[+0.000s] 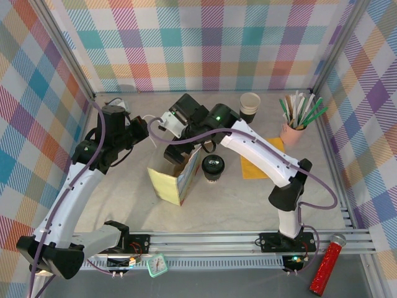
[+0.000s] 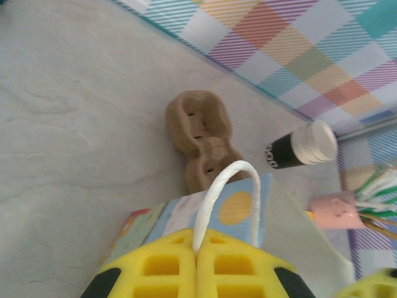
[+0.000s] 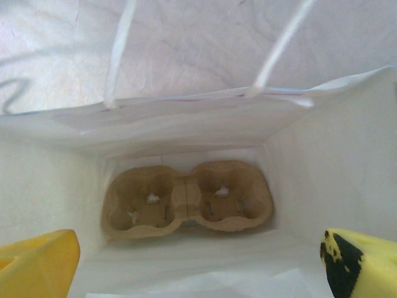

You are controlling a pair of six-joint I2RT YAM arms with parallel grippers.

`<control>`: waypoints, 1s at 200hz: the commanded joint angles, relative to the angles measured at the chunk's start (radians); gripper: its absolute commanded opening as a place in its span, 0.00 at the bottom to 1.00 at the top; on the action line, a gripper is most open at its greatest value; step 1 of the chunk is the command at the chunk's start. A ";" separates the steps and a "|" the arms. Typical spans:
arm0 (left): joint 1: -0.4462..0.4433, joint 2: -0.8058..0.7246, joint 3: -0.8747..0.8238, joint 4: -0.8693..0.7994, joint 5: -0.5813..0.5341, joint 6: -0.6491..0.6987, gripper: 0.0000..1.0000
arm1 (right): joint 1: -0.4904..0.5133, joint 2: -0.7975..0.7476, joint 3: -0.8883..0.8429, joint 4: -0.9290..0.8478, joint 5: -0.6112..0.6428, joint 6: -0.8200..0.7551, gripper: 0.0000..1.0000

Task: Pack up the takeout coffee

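The takeout coffee (image 1: 213, 166), a small black cup with a glossy black lid, stands on the table just right of the paper bag (image 1: 177, 177). My left gripper (image 2: 197, 251) is shut on the bag's white rope handle (image 2: 214, 192), holding it up from the bag's left side (image 1: 144, 131). My right gripper (image 3: 198, 273) is open and empty over the bag's mouth (image 1: 175, 124), looking straight down inside. A brown pulp carrier (image 3: 186, 198) lies flat on the bag's white floor with both wells empty.
In the left wrist view a brown carrier (image 2: 200, 133) lies on the table beyond the bag. Stacked lidless black cups (image 1: 249, 107) stand at the back. A pink cup of stirrers (image 1: 294, 130) is at the back right, an orange napkin (image 1: 257, 164) beside the coffee.
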 commanded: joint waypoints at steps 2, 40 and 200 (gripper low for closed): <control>0.029 0.017 0.042 -0.117 -0.142 -0.018 0.00 | -0.027 -0.094 -0.041 0.086 0.056 0.097 0.99; 0.103 0.016 0.012 -0.162 -0.138 -0.072 0.00 | -0.058 -0.190 -0.152 0.167 0.056 0.172 0.99; -0.159 0.017 0.033 -0.036 -0.124 -0.028 0.00 | -0.060 -0.156 -0.148 0.162 -0.028 0.173 0.99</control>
